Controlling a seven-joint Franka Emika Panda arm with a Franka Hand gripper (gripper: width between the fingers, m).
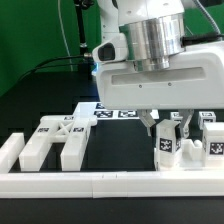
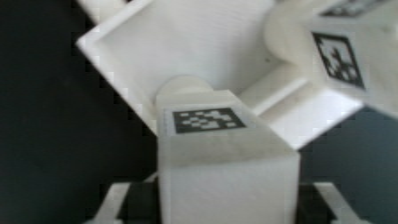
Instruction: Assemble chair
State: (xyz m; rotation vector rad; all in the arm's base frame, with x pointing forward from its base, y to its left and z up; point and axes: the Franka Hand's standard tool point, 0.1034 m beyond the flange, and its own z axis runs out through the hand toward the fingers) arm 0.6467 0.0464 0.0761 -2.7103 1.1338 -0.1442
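Observation:
My gripper (image 1: 165,124) hangs low near the front rail in the exterior view's right. Its jaws are closed on an upright white chair leg (image 1: 165,146) with a tag on its face. In the wrist view the same leg (image 2: 210,120) fills the space between the fingertips (image 2: 121,198), and my gripper (image 2: 226,200) is holding it. More white chair pieces (image 1: 192,150) stand close to its right. The X-braced panel (image 1: 58,140) lies flat in the exterior view's left.
A long white border rail (image 1: 110,183) runs along the front and another (image 1: 9,150) along the left. The marker board (image 1: 112,112) lies behind the gripper. In the wrist view other white pieces (image 2: 157,45) and a tagged block (image 2: 338,52) crowd just beyond the leg.

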